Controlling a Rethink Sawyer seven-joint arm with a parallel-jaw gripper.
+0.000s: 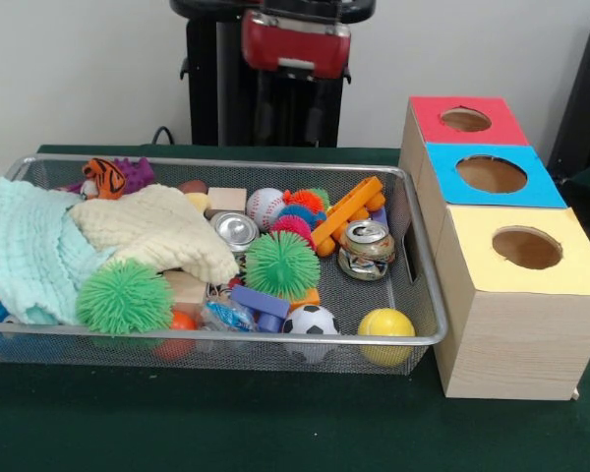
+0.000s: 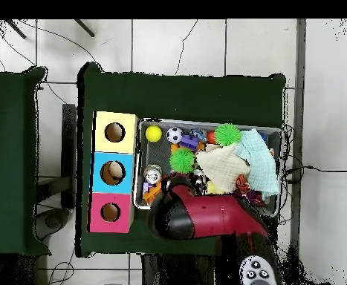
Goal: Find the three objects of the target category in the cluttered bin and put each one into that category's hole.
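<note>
The bin is sitting on the green table, just beside the wooden box with three holes. The red arm is hanging over its far rim, and I cannot tell the state of its claw.

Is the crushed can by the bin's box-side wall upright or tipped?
Upright: the dented can stands in the bin with its silver top facing up.

A dark green table cover lies over a white tiled floor.
</note>
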